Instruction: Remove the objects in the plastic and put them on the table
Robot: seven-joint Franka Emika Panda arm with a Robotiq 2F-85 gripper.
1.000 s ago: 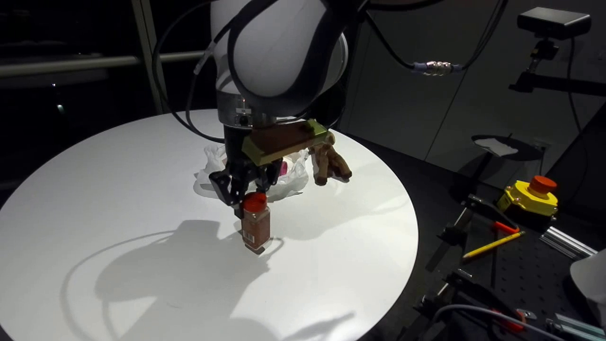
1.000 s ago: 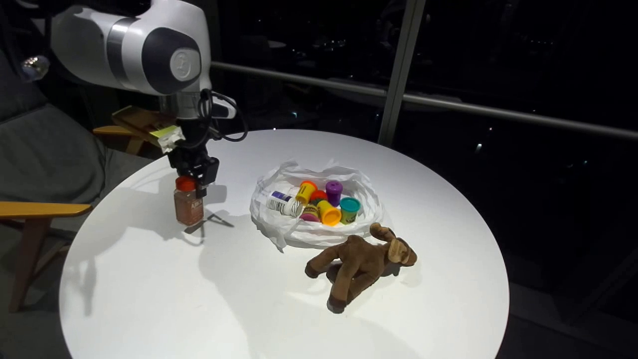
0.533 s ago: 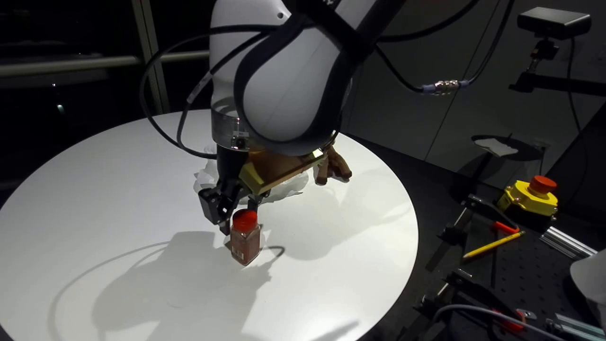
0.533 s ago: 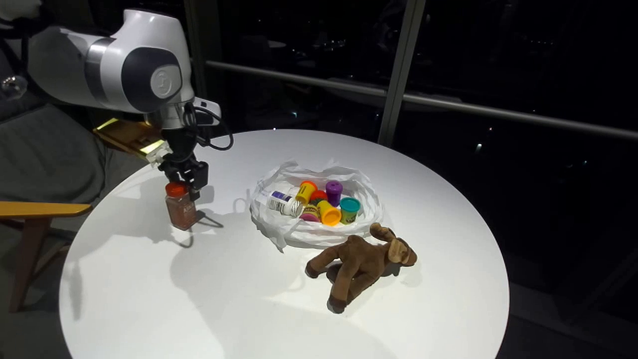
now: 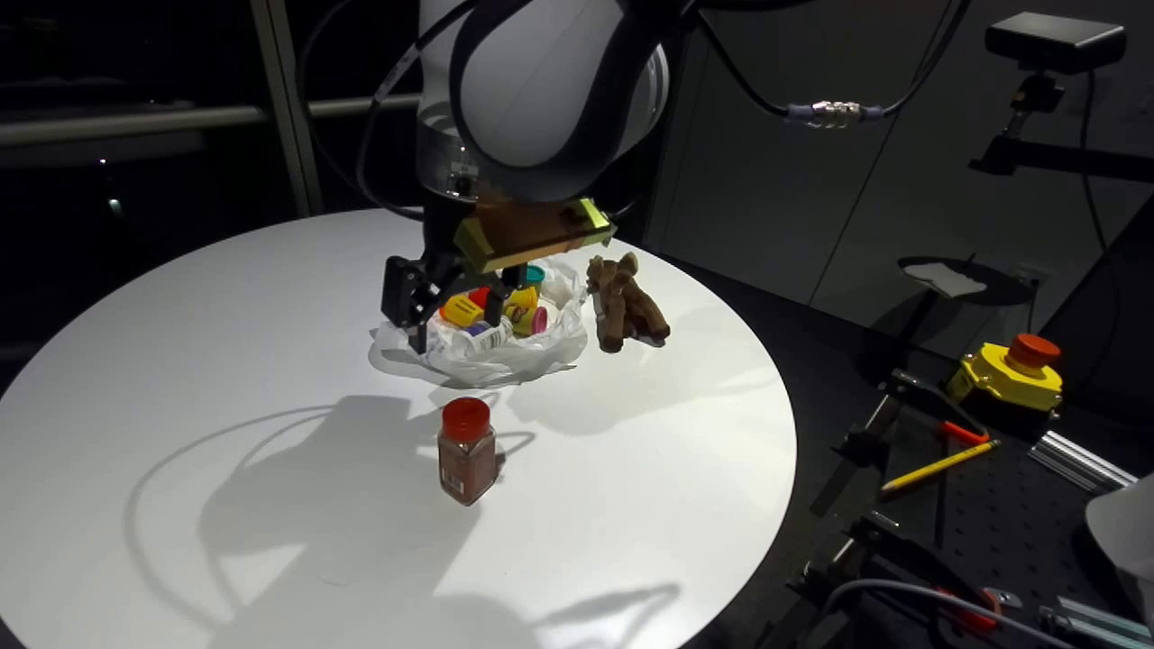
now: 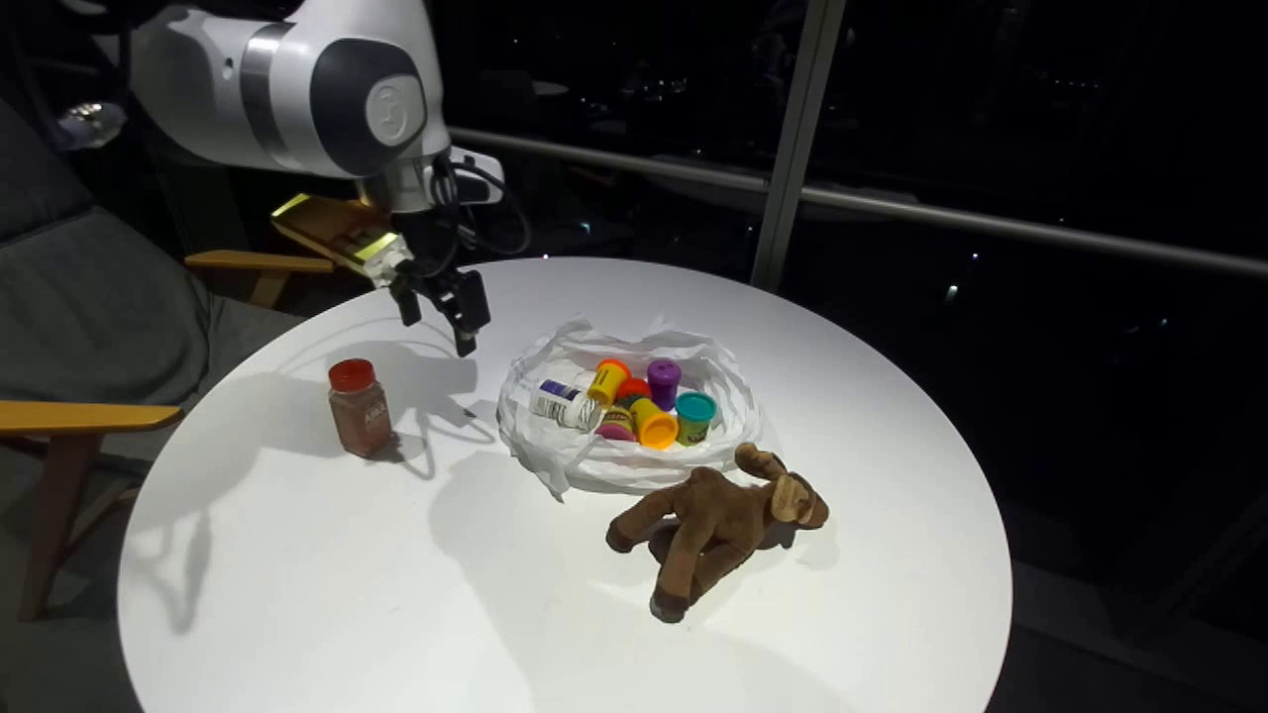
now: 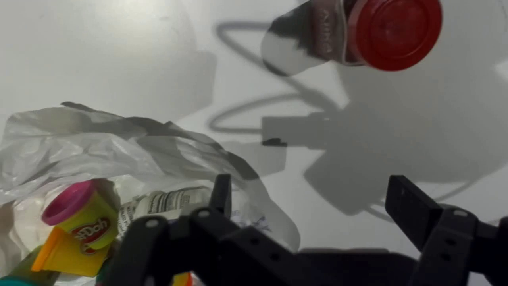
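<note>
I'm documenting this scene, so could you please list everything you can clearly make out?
Table: one, white, centre
Plastic: one, white, on the table
Tubs: six visible, lids orange (two), red, pink, purple, teal, in the plastic
Bottle: one, white, lying in the plastic
Jar: one, red lid, upright on the table
Plush toy: one, brown, beside the plastic
Chair: one, grey, beside the table
Stop button: one, red and yellow, off the table
Pencil: one, yellow, off the table
Camera: one, dark, off the table
Arm: one, white and black, over the table
Gripper: one, black, open, over the table
Block: one, brown and yellow, above the gripper
</note>
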